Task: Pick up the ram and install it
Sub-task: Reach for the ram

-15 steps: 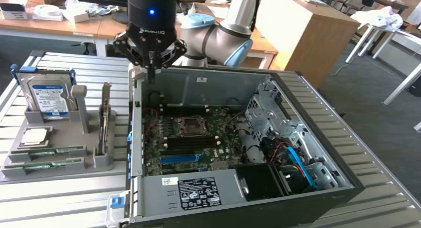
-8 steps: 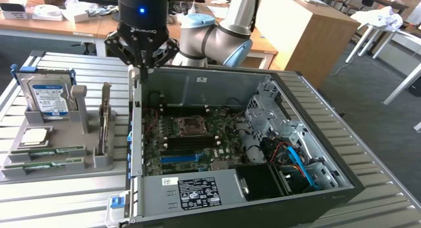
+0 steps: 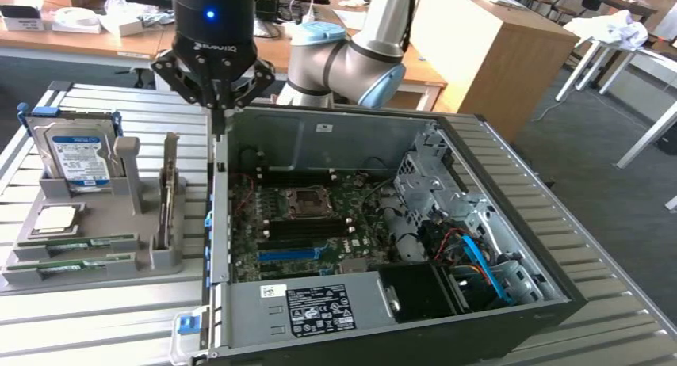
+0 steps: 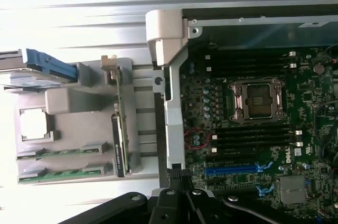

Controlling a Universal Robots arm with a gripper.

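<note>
Two ram sticks [image 3: 79, 242] sit untouched in the grey holder [image 3: 114, 209] | beside it the open computer case [image 3: 317, 140], memory slots [image 3: 312, 223] looking empty | gripper [image 3: 218, 106] over the case's wall, fingers together, holding nothing | step: approach; pickup likely needs fingers parted across a stick.

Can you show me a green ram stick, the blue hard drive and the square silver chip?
ram stick [image 3: 82, 242]: exterior view, green board's middle.
hard drive [image 3: 76, 158]: exterior view, its label.
silver chip [image 3: 55, 218]: exterior view, its centre.

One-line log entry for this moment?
gripper: shut, empty, above side wall of open computer case | two green ram sticks: lying in grey holder | install: not started
</note>
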